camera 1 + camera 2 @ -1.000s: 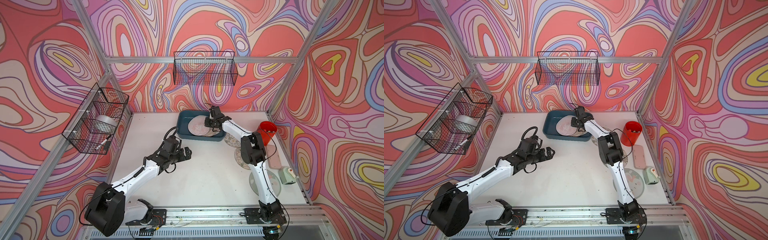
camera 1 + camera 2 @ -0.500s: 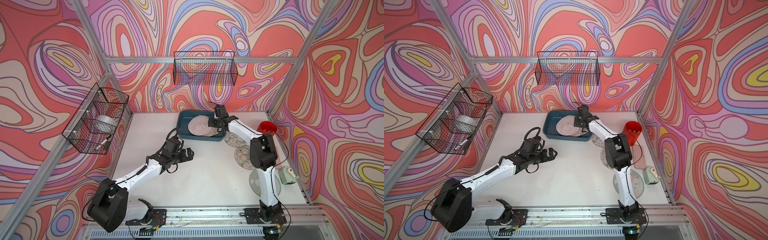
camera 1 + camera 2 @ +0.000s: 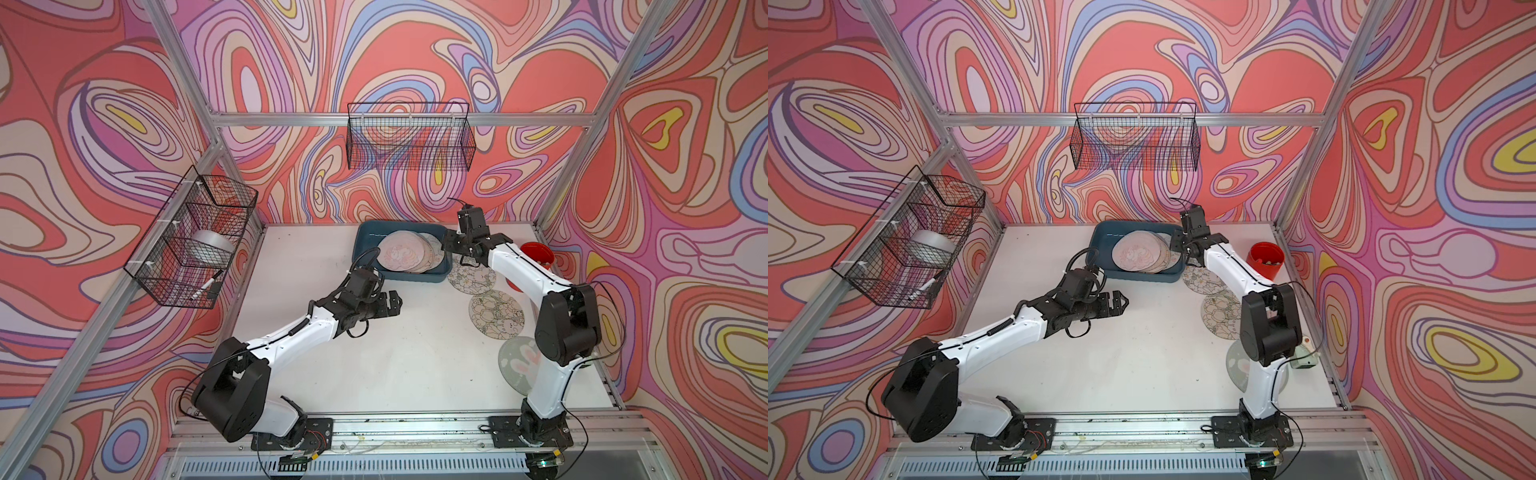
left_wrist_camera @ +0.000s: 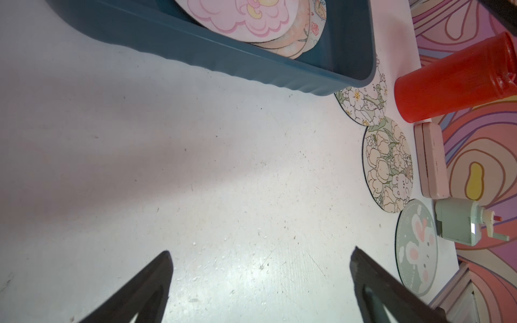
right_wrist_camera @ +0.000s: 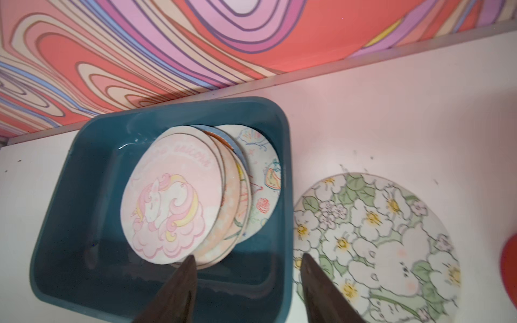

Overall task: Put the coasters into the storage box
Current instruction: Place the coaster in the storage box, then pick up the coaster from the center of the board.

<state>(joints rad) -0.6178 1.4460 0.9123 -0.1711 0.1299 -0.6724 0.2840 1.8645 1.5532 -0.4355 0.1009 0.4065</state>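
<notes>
The teal storage box (image 3: 365,235) (image 5: 84,156) stands at the back of the table. It holds several overlapping coasters, with a pink unicorn one (image 3: 400,257) (image 5: 170,201) on top. My right gripper (image 3: 447,246) (image 5: 247,258) hangs open over the box's right wall, with nothing between its fingers. On the table to the box's right lie a white-flower coaster (image 3: 471,277) (image 5: 375,240), a pale floral coaster (image 3: 497,312) (image 4: 387,165) and a grey-green rabbit coaster (image 3: 515,365) (image 4: 416,249). My left gripper (image 3: 397,301) (image 4: 260,251) is wide open and empty over bare table in front of the box.
A red cup (image 3: 537,254) stands at the right wall. A pink case (image 4: 430,159) and a mint sharpener (image 4: 461,223) lie along that wall. Black wire baskets hang on the back wall (image 3: 409,141) and the left wall (image 3: 191,237).
My right gripper opened and drew back to the box's right edge, and the pink coaster now lies in the box. The right elbow swung right. The left gripper crept right.
</notes>
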